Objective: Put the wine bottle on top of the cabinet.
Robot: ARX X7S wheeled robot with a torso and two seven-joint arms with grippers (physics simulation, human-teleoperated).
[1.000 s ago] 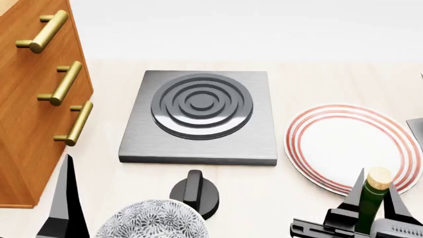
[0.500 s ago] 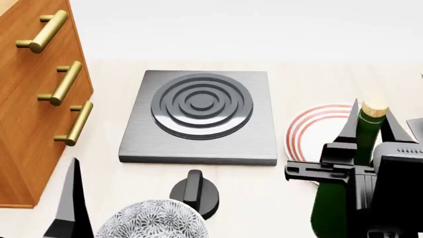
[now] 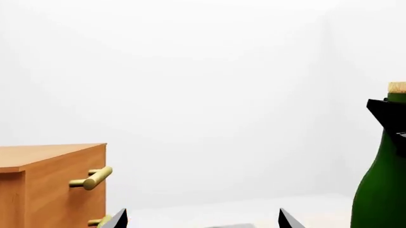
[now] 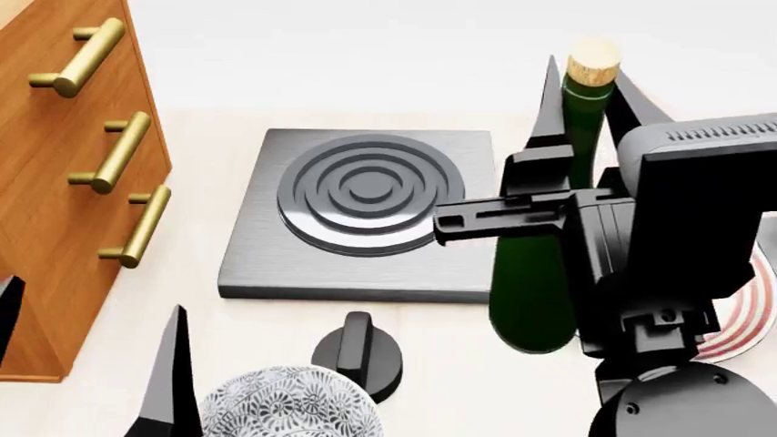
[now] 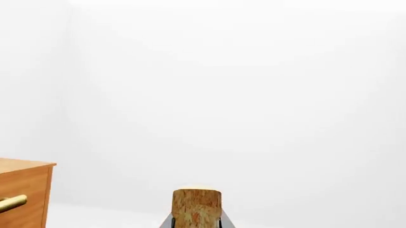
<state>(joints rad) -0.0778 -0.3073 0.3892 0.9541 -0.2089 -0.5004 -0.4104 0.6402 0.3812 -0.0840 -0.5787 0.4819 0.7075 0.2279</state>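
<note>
Right pincer (image 4: 588, 91) clamped on wine bottle (image 4: 534, 282) neck, body hanging below; cabinet (image 4: 49, 209) well off toward left pincer (image 4: 91, 364), apart, idle; risks swinging, slipping, or clipping cabinet edge.

We can't find anything readable in these shots, no text, brand, number or sign anywhere. The wine bottle (image 4: 532, 291) shows us only plain dark green glass and a bare cork, with no label facing any camera. The cabinet (image 4: 49, 182) is just wood and gold bar handles, nothing printed on it.
</note>
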